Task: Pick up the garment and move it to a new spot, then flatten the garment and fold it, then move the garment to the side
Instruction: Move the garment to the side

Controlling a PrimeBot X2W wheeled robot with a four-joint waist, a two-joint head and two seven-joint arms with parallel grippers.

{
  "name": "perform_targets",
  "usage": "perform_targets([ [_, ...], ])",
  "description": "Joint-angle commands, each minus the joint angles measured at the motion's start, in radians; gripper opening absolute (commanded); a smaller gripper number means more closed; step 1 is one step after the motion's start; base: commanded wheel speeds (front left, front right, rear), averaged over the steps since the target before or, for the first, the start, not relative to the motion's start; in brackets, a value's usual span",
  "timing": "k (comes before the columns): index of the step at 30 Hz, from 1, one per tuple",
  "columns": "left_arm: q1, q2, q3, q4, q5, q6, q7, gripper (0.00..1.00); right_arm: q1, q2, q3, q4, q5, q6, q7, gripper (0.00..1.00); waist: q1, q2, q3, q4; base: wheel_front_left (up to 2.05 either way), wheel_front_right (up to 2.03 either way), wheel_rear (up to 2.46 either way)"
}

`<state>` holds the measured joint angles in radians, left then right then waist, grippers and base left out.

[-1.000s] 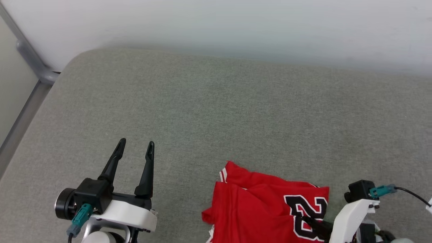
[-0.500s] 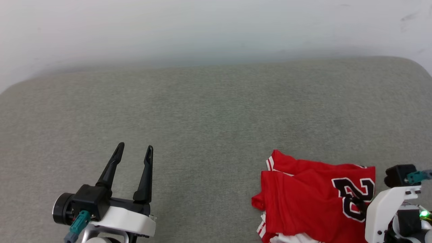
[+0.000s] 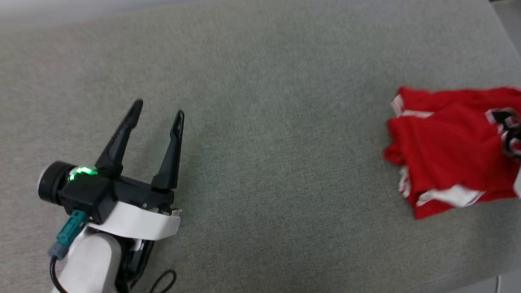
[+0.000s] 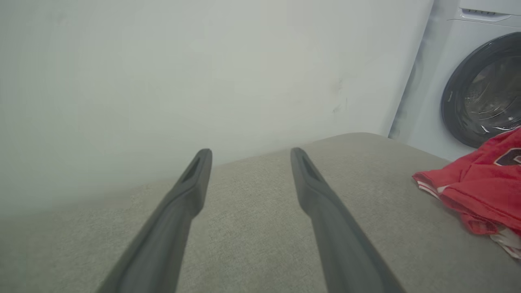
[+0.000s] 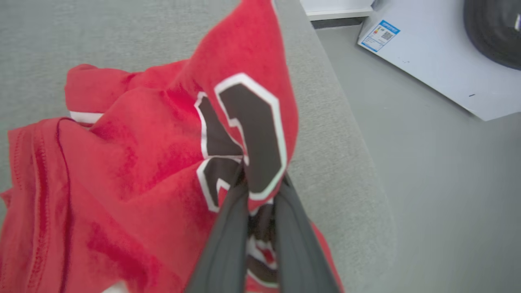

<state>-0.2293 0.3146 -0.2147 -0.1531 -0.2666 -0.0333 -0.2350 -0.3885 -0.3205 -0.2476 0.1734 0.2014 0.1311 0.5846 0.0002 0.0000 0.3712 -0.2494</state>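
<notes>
The garment (image 3: pixel 447 150), a bright red shirt with white sleeve trim and a black-and-white number, lies bunched at the right of the grey cushion (image 3: pixel 260 122). In the right wrist view my right gripper (image 5: pixel 262 183) is shut on the garment (image 5: pixel 134 171), pinching a fold at the black number and lifting it into a peak. My left gripper (image 3: pixel 159 110) hovers open over the cushion's left part, far from the cloth. Between its fingers there is nothing. The left wrist view shows my left gripper (image 4: pixel 249 154) pointing at the pale wall, with the garment (image 4: pixel 480 183) off to the right.
The cushion's right edge (image 5: pixel 350 142) drops to a grey floor (image 5: pixel 427 195) just beyond the garment. A white washing machine (image 4: pixel 480 89) with a dark round door stands past that edge. A pale wall (image 4: pixel 203 73) backs the cushion.
The head camera has swung and tilted down, so the whole picture has shifted. The garment, still in my right gripper, now lies farther right of the left gripper. The left gripper stays open.
</notes>
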Motion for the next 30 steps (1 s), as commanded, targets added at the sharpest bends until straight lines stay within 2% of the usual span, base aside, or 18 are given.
perform_targets([
  [1,-0.034,0.014,0.000,-0.010,0.010,-0.008,0.004,1.00,-0.047,-0.017,-0.027,0.017,-0.021,-0.001,-0.024,0.00,-0.0002,0.0000,0.103,-0.022,0.00,0.00,0.00],
  [5,-0.077,0.025,-0.002,-0.024,0.015,-0.019,0.009,1.00,-0.112,-0.029,-0.087,0.064,-0.059,-0.001,-0.063,0.00,-0.0002,0.0000,0.150,-0.010,0.00,0.00,0.00],
  [13,-0.144,0.039,-0.015,-0.036,0.015,-0.034,0.012,1.00,-0.206,-0.034,-0.226,0.171,-0.232,-0.001,-0.163,0.00,-0.0002,0.0000,0.231,0.033,0.00,0.00,0.00],
  [14,-0.148,0.039,-0.017,-0.035,0.015,-0.034,0.011,1.00,-0.217,-0.025,-0.245,0.183,-0.249,-0.001,-0.179,0.09,-0.0002,0.0000,0.235,0.037,0.00,0.00,0.00],
  [15,-0.149,0.038,-0.019,-0.033,0.015,-0.035,0.009,1.00,-0.226,-0.012,-0.263,0.198,-0.269,-0.001,-0.195,0.73,-0.0002,0.0000,0.237,0.039,0.00,0.00,0.00],
  [16,-0.151,0.037,-0.022,-0.030,0.016,-0.036,0.007,1.00,-0.231,-0.008,-0.273,0.203,-0.297,-0.001,-0.220,1.00,-0.0002,0.0000,0.237,0.042,0.00,0.00,0.00],
  [21,-0.146,0.026,-0.024,0.000,0.009,-0.029,-0.002,1.00,-0.249,0.030,-0.348,0.223,-0.389,-0.001,-0.334,1.00,-0.0002,0.0000,0.206,0.057,0.00,0.00,0.00],
  [24,-0.135,0.014,-0.025,0.017,0.002,-0.026,-0.010,1.00,-0.244,0.029,-0.375,0.241,-0.406,-0.001,-0.415,1.00,-0.0002,0.0000,0.170,0.070,0.00,0.00,0.00],
  [27,-0.101,-0.010,-0.021,0.056,-0.011,-0.012,-0.021,1.00,-0.215,0.010,-0.354,0.289,-0.365,-0.001,-0.549,1.00,-0.0002,0.0000,0.094,0.085,0.00,0.00,0.00],
  [28,-0.069,-0.032,-0.020,0.082,-0.023,-0.001,-0.024,1.00,-0.178,0.011,-0.313,0.303,-0.319,-0.001,-0.620,1.00,-0.0002,0.0000,0.037,0.096,0.00,0.00,0.00],
  [30,-0.046,-0.044,-0.017,0.100,-0.032,0.007,-0.025,1.00,-0.144,0.023,-0.280,0.299,-0.286,-0.001,-0.658,1.00,-0.0002,0.0000,-0.003,0.107,0.00,0.00,0.00],
])
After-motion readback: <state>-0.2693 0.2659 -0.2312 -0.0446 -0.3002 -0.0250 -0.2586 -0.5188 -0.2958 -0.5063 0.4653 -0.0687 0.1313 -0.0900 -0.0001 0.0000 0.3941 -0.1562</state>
